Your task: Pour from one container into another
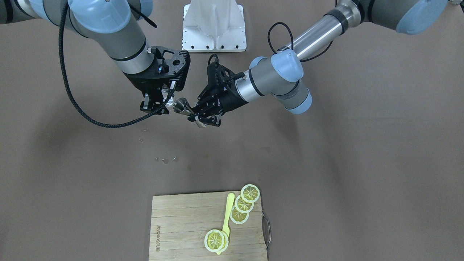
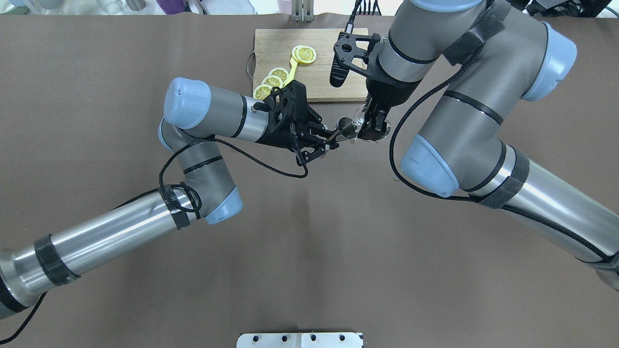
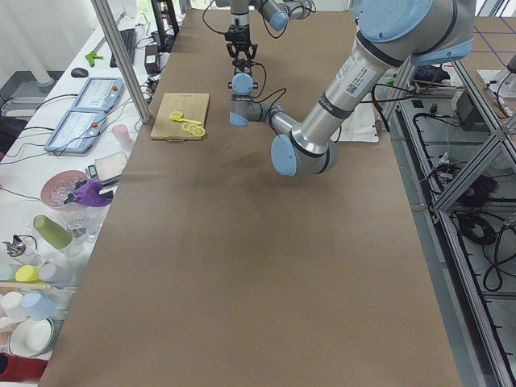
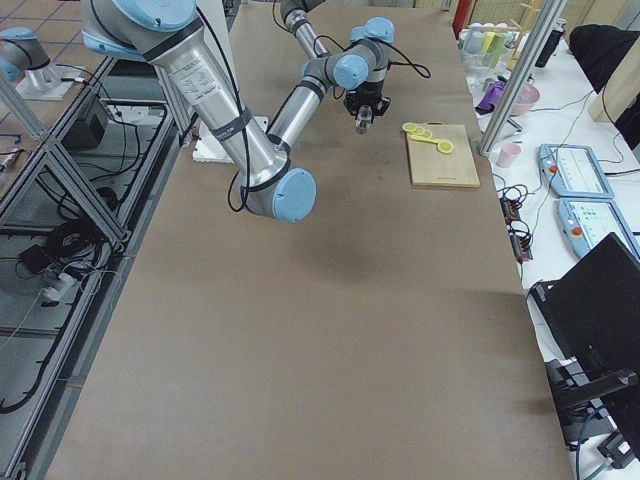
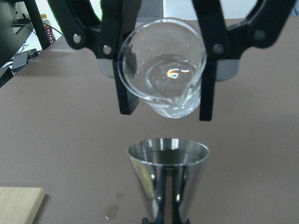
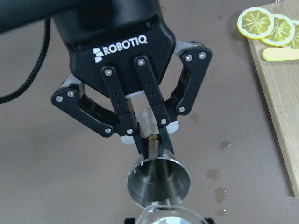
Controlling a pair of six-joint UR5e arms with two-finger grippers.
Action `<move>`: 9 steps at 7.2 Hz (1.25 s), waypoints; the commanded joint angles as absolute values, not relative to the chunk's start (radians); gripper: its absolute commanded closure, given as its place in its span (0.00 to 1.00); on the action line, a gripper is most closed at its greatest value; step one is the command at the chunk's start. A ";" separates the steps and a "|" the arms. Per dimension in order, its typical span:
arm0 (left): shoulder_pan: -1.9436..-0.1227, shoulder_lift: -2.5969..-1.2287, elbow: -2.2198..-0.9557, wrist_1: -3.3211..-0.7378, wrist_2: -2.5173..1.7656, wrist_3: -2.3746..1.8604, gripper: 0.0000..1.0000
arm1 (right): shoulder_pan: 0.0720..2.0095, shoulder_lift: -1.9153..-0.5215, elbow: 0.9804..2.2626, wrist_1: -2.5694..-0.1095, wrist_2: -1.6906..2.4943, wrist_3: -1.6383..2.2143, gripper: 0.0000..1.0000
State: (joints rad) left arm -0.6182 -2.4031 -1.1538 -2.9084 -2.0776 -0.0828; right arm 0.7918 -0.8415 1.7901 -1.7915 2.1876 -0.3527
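I work in a robotics lab. Teach pendants (image 3: pixel 76 129) lie past my surface (image 3: pixel 242 258) at twelve o'clock; aluminium framing (image 3: pixel 439 211) and loose cables (image 3: pixel 484 230) sit at six.

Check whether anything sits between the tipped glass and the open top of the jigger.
Nothing visible does. The right gripper holds the glass tipped just above the jigger, which the left gripper clamps at its waist. In the left wrist view only air separates the glass's lip from the jigger's rim.

The glass (image 5: pixel 161 65) is clear, the jigger (image 5: pixel 168 179) steel-grey, the lemon slices (image 1: pixel 250 193) yellow.
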 commanded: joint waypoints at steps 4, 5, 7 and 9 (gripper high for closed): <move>-0.618 -2.402 -1.154 -2.910 -2.075 -0.083 1.00 | 0.787 -0.785 1.752 -1.873 2.186 -0.412 1.00; -0.618 -2.402 -1.154 -2.910 -2.075 -0.083 1.00 | 0.787 -0.784 1.752 -1.891 2.183 -0.417 1.00; -0.618 -2.402 -1.155 -2.910 -2.075 -0.083 1.00 | 0.785 -0.767 1.747 -1.933 2.178 -0.454 1.00; -0.618 -2.402 -1.155 -2.910 -2.075 -0.083 1.00 | 0.785 -0.758 1.744 -1.954 2.175 -0.463 1.00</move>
State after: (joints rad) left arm -0.6182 -2.4022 -1.1549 -2.9100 -2.0755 -0.0828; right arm 0.7857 -0.7634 1.7466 -1.9403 2.1780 -0.4553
